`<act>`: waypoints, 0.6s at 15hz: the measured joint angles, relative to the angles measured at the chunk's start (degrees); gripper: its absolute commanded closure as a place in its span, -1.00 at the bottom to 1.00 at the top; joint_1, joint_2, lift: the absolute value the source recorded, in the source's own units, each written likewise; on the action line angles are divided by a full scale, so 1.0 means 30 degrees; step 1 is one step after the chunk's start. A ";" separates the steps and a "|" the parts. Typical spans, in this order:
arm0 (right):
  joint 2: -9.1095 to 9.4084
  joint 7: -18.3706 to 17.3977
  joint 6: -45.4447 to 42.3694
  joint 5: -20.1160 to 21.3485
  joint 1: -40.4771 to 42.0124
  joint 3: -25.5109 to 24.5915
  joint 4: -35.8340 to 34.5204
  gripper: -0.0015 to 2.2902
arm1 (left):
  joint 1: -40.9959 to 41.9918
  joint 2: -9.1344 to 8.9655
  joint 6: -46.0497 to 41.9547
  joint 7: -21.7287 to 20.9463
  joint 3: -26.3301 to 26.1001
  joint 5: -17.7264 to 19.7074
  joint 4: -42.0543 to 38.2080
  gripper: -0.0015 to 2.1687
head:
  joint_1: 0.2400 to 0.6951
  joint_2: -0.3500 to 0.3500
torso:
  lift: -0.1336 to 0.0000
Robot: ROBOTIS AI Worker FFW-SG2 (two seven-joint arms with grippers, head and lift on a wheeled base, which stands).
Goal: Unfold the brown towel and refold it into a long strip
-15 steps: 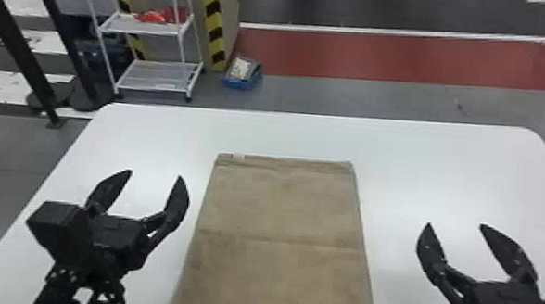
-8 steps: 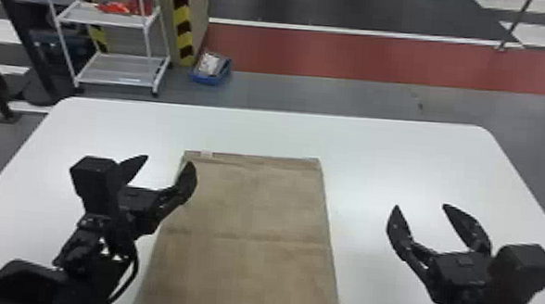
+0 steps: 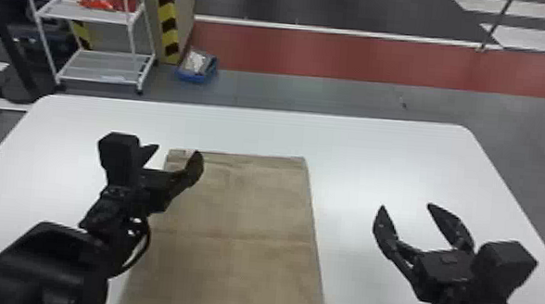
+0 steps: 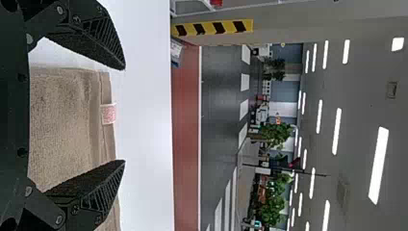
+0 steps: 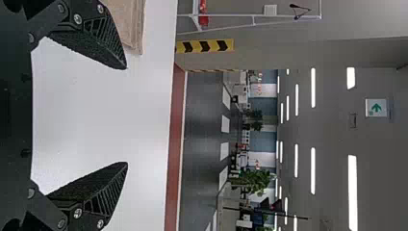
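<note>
The towel [image 3: 237, 235] is seen flat on the desk [image 3: 378, 157], both claws, left [image 3: 176, 151] and right [image 3: 405, 208], held wide open.

Head view faces forward, down; wrist views nearer; towel [image 3: 244, 207] shared.

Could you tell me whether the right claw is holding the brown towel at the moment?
No, the right claw stands open over the bare white table, to the right of the brown towel.
</note>
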 measured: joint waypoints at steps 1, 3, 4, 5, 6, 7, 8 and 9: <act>-0.0054 -0.0004 0.0017 -0.0016 0.0042 -0.0003 -0.0035 -0.83 | -0.0509 -0.0126 0.0095 -0.0013 -0.0139 -0.0038 0.0632 -0.80 | 1.00 -0.15 | -0.84; -0.0167 -0.0005 0.0042 -0.0025 0.0151 -0.0010 -0.0141 -0.83 | -0.1575 -0.0364 0.0147 -0.0171 -0.0229 -0.0041 0.2061 -0.80 | 1.00 -0.15 | -0.84; -0.0223 -0.0001 0.0050 -0.0037 0.0202 -0.0019 -0.0192 -0.83 | -0.2152 -0.0460 0.0143 -0.0261 -0.0267 -0.0017 0.2870 -0.80 | 1.00 -0.14 | -0.84; -0.0265 0.0001 0.0054 -0.0057 0.0249 -0.0022 -0.0250 -0.83 | -0.2672 -0.0554 0.0129 -0.0351 -0.0296 -0.0002 0.3647 -0.79 | 1.00 -0.13 | -0.84; -0.0289 0.0000 0.0056 -0.0076 0.0299 -0.0022 -0.0304 -0.83 | -0.3044 -0.0627 0.0117 -0.0463 -0.0313 0.0000 0.4255 -0.79 | 1.00 -0.13 | -0.84; -0.0314 0.0005 0.0056 -0.0091 0.0353 -0.0022 -0.0381 -0.83 | -0.3383 -0.0686 0.0106 -0.0518 -0.0311 0.0005 0.4839 -0.74 | 1.00 -0.12 | -0.84; -0.0328 0.0006 0.0041 -0.0092 0.0388 -0.0022 -0.0438 -0.83 | -0.3592 -0.0709 0.0100 -0.0518 -0.0290 -0.0006 0.5225 -0.73 | 1.00 -0.11 | -0.84; -0.0333 0.0007 0.0032 -0.0088 0.0405 -0.0015 -0.0468 -0.83 | -0.3682 -0.0712 0.0102 -0.0519 -0.0253 -0.0041 0.5391 -0.73 | 1.00 -0.10 | -0.84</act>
